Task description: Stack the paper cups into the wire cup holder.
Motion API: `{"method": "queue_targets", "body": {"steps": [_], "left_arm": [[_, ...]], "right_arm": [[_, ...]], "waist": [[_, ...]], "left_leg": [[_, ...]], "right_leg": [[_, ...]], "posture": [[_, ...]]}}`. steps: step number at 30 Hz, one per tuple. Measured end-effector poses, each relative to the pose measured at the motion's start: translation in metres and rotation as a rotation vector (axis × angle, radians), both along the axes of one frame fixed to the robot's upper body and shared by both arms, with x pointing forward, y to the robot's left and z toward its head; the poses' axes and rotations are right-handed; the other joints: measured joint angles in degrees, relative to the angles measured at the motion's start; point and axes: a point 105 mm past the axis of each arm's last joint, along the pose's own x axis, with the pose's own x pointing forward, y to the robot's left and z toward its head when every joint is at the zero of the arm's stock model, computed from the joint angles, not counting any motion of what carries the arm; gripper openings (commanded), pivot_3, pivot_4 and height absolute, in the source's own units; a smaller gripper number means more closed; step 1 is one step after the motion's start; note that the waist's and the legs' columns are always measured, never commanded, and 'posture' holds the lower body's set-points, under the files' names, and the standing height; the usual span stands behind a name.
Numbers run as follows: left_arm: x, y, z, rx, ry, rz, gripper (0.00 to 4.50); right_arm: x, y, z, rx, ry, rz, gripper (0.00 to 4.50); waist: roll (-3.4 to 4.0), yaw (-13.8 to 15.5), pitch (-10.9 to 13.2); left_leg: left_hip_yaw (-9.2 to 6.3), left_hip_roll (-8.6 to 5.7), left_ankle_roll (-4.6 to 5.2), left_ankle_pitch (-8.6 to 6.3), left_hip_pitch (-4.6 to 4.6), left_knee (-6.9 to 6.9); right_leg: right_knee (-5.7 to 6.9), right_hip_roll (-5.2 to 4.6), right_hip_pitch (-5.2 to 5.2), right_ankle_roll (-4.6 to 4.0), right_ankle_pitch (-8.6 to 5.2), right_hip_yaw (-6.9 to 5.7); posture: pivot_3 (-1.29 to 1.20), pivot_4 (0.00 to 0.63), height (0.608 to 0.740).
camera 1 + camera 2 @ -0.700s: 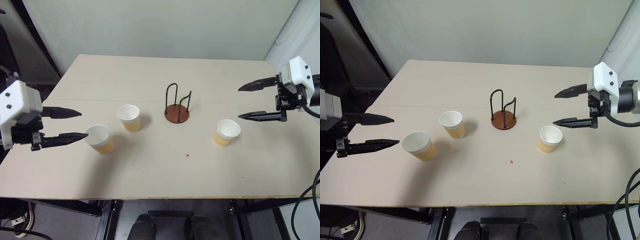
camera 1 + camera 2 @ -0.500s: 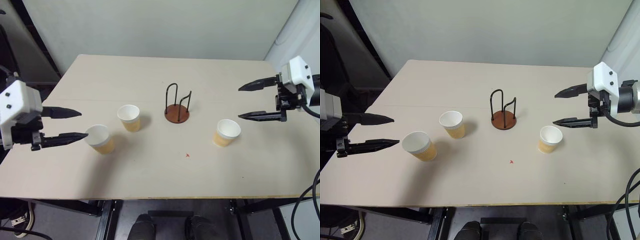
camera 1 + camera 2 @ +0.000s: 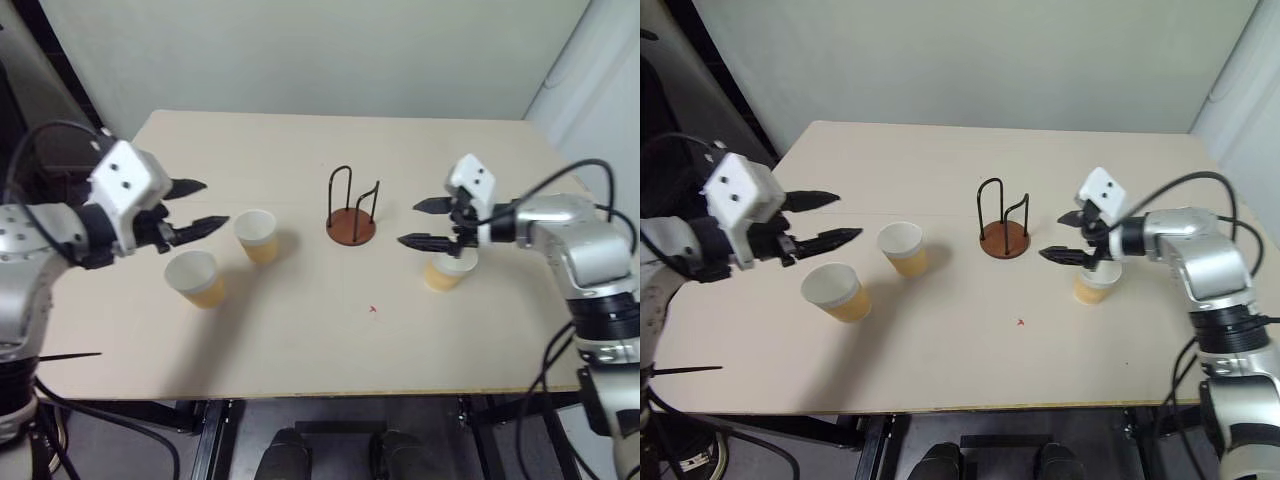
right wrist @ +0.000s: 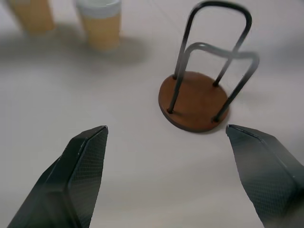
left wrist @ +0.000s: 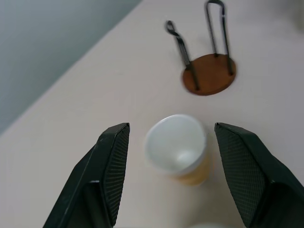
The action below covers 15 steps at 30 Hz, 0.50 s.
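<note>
Both pairs of jaws stand wide apart with nothing between them. At centre-left of the head view the left gripper [image 3: 205, 207] reaches in from the left edge, fingers close to level and aimed toward the middle of the frame, at the nearest upright paper cup [image 3: 256, 235], which stands just ahead of the fingertips and slightly lower in the picture. In the left wrist view that cup [image 5: 178, 148] sits squarely between the two black fingers [image 5: 114, 161], mouth up, so its long axis is vertical and a sideways closing would meet its tapered wall. A second cup [image 3: 195, 278] stands lower left of the first, below the left arm. The third cup [image 3: 444, 270] is right of centre, directly under the right gripper [image 3: 428, 223], whose fingers point left toward the wire cup holder [image 3: 352, 212]. The holder stands upright mid-table between the two grippers, empty, with all three cups loose on the table [image 3: 330, 350]. My judgement is that the left arm is better placed for the first pick: the cup is already lined up in its gap, and it needs a short push forward and a sizeable descent.
</note>
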Motion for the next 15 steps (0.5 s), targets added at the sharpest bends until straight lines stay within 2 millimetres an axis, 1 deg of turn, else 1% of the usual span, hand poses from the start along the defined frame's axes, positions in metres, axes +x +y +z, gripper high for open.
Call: {"method": "queue_targets", "body": {"steps": [1,3,4,6,9,12,15], "left_arm": [[0.001,-0.003,-0.001,-0.007,0.004,-0.006,3.04],[0.003,-0.008,0.000,-0.006,-0.004,-0.012,3.04],[0.003,-0.010,0.001,-0.005,-0.009,-0.016,3.04],[0.005,-0.012,0.003,-0.009,-0.019,-0.014,3.04],[0.009,-0.018,0.002,-0.021,-0.026,-0.015,3.04],[0.010,-0.021,-0.001,-0.024,-0.018,-0.016,3.04],[0.008,-0.024,0.000,-0.020,-0.019,-0.020,3.04]], "right_arm": [[0.003,0.009,-0.001,0.027,0.031,-0.031,4.14],[0.007,0.023,-0.003,0.057,0.063,-0.061,4.14],[0.010,0.027,-0.006,0.067,0.078,-0.083,4.14],[0.015,0.033,-0.013,0.086,0.108,-0.122,4.14],[0.025,0.048,-0.029,0.116,0.152,-0.173,4.14],[0.034,0.056,-0.039,0.135,0.180,-0.215,4.14],[0.045,0.059,-0.037,0.171,0.167,-0.254,4.14]], "waist": [[0.00,-0.09,0.00],[0.00,-0.06,0.00],[0.00,-0.02,0.00],[0.00,0.10,0.00],[0.00,0.21,0.00],[0.01,0.20,0.00],[0.01,0.20,0.00]], "left_leg": [[-0.01,0.01,-0.02,0.00,0.01,-0.02],[-0.05,0.02,-0.08,-0.04,-0.06,-0.05],[-0.06,0.02,-0.12,-0.07,-0.08,-0.06],[-0.08,0.03,-0.22,-0.13,-0.11,-0.06],[-0.08,0.02,-0.28,-0.17,-0.13,-0.03],[-0.08,0.02,-0.31,-0.19,-0.16,-0.02],[-0.08,0.02,-0.32,-0.19,-0.15,-0.04]], "right_leg": [[0.00,0.10,-0.05,0.17,0.10,-0.01],[0.00,0.11,-0.16,0.22,0.11,-0.02],[0.00,0.11,-0.19,0.22,0.10,-0.03],[-0.01,0.09,-0.22,0.20,0.08,-0.03],[-0.02,0.03,-0.25,0.17,0.06,-0.02],[0.01,0.02,-0.31,0.14,0.05,-0.01],[0.07,0.02,-0.35,0.02,-0.02,-0.02]], "posture": [[0.00,0.150,0.740],[0.00,0.150,0.740],[0.00,0.150,0.740],[0.00,0.150,0.740],[0.00,0.150,0.740],[0.00,0.150,0.740],[0.00,0.150,0.740]]}}
